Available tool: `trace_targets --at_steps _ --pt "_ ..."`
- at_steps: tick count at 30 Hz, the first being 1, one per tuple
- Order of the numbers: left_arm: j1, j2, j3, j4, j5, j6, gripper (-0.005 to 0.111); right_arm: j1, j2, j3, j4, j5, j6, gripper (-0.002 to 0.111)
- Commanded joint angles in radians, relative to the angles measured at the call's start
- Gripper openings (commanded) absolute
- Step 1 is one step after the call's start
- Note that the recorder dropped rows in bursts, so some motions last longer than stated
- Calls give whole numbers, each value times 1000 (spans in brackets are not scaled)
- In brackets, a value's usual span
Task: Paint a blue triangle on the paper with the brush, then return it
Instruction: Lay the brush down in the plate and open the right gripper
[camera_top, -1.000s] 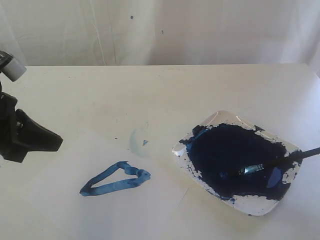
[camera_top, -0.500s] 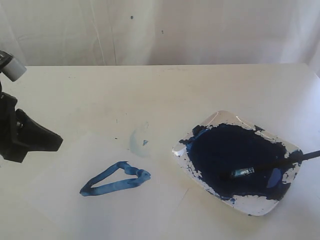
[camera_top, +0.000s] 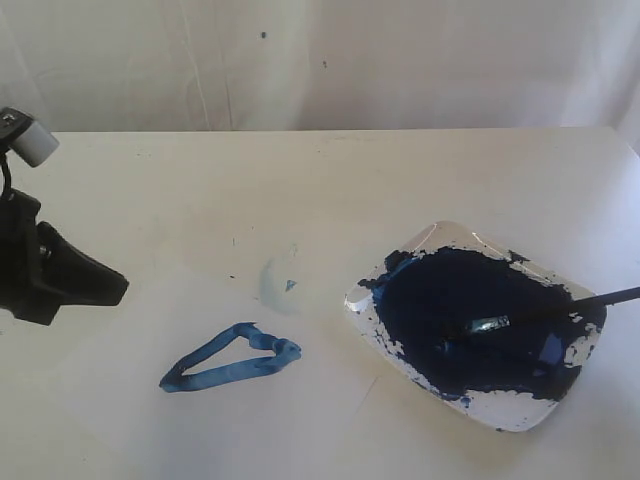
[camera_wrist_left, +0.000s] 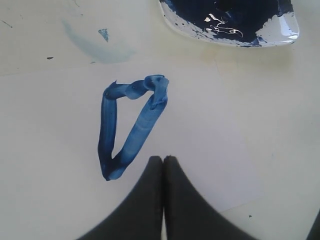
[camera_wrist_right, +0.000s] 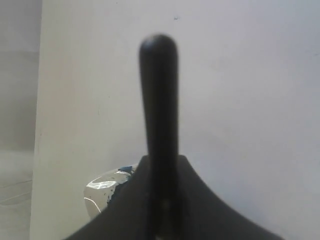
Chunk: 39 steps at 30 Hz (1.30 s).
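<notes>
Exterior view: the brush (camera_top: 540, 314) slants down with its tip in the dark paint of the white tray (camera_top: 520, 418). The right gripper (camera_wrist_right: 161, 162) is clamped on its black handle. The blue triangle (camera_top: 240, 369) sits on the paper (camera_wrist_left: 210, 150), well left of the tray. The left gripper (camera_wrist_left: 163, 160) hovers just beside it, pinched together, empty.

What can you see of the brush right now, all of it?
The brush is a thin black handle with a short silver ferrule and a dark tip. It slants low across the white tray, tip down in the navy paint, handle running off the exterior view's right edge. The right gripper is shut on the handle.
</notes>
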<state>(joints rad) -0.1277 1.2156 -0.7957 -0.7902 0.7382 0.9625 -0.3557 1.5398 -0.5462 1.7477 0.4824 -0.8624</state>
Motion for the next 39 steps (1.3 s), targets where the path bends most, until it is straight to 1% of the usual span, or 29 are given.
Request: trace_targets --at_steps 1,13,16,35,37,39 --pt "-2 -1 -3 -22 15 5 0 -3 41 -35 -3 32 7 0" --pt "-2 -1 -3 -22 13 5 0 -3 161 -54 -3 33 4 0" --pt "-2 -1 -3 -22 12 5 0 -3 177 -62 -3 35 -27 0" --pt "-2 -1 -3 -22 12 5 0 -3 197 -62 -3 26 -33 0" --pt "-2 -1 -3 -22 12 5 0 -3 197 -62 -3 26 -34 1" --pt "-2 -1 -3 -22 12 5 0 -3 197 -62 -3 26 -34 5"
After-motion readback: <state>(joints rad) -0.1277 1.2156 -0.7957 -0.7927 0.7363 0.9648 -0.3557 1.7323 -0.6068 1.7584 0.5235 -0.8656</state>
